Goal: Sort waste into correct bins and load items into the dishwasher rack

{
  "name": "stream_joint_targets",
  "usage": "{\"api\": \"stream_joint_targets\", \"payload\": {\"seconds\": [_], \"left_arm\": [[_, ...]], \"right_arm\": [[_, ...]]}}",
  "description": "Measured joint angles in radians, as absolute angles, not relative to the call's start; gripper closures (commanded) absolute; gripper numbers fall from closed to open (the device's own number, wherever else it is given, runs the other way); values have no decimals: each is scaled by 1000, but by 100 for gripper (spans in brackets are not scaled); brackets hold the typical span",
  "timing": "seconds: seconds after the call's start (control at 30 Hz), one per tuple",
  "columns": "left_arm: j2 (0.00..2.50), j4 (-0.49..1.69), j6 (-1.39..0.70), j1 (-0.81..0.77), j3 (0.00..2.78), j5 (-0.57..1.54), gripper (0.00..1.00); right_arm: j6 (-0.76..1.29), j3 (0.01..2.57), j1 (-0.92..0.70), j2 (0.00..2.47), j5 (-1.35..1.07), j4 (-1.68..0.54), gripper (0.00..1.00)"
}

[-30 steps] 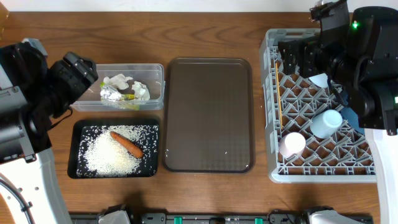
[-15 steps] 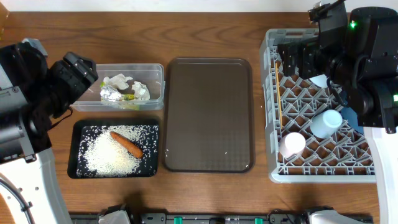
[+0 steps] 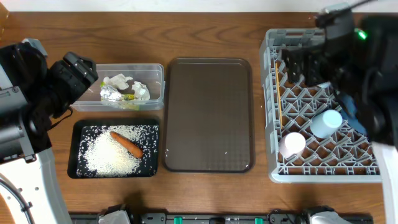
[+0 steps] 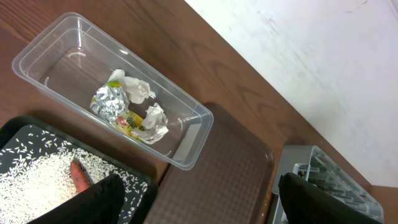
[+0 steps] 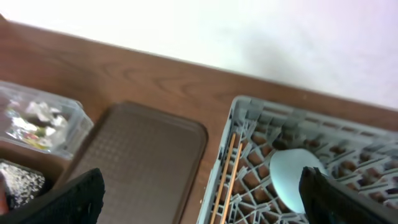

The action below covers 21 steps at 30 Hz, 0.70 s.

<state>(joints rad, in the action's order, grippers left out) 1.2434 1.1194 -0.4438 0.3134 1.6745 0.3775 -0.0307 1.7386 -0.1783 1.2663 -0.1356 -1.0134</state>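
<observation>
The clear tub (image 3: 155, 70) holds crumpled white paper (image 4: 155, 118) and a silver-green wrapper (image 4: 109, 102). In front of it the black tray (image 3: 73, 149) carries rice (image 3: 106, 155) and an orange carrot (image 3: 127, 144). At the right, the grey rack (image 3: 268, 112) holds a light blue cup (image 3: 326, 122), a pink cup (image 3: 291, 144), chopsticks (image 5: 227, 174), a bowl (image 5: 297, 177) and part of a blue plate (image 3: 351, 118). My left gripper (image 4: 199, 211) hangs open and empty over the bins. My right gripper (image 5: 205, 205) is open and empty above the rack's left edge.
A large brown serving tray (image 3: 208, 115) lies between the bins and the rack, with nothing on it. The left arm (image 3: 37, 99) fills the table's left side; the right arm (image 3: 354, 68) covers the rack's far right part.
The right arm has shifted slightly over the rack and looks blurred; it now covers the bowl in the overhead view. The left arm and every object stay put.
</observation>
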Motion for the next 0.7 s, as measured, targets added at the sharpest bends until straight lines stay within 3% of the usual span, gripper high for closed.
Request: {"api": "stream_joint_targets", "payload": {"seconds": [0.27, 0.7], "left_arm": [[1243, 1119, -444, 313, 1674, 377, 18], [1243, 1119, -444, 313, 1674, 377, 18]], "right_arm": [[-31, 1546, -208, 852, -141, -902, 1], [-31, 867, -208, 174, -144, -652, 1]]}}
